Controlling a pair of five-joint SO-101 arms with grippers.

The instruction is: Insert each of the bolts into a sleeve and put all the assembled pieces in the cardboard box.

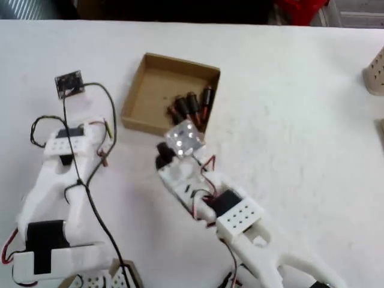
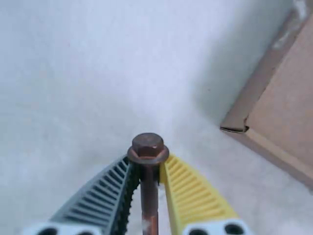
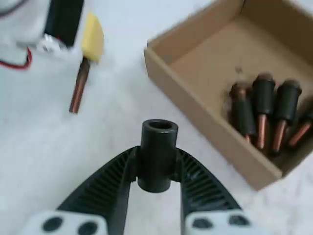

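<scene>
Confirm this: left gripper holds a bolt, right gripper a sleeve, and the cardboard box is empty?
Not empty: the right wrist view shows several assembled pieces in the cardboard box. The bolt in the left gripper and the sleeve in the right gripper are correct.

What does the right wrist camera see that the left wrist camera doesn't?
Right wrist view, not left: the black sleeve held in the right gripper, and assembled pieces lying in the cardboard box.
Left wrist view, not right: the hex head of the bolt, pinched by the left gripper.
Both: the bolt, the cardboard box and the white table.
</scene>
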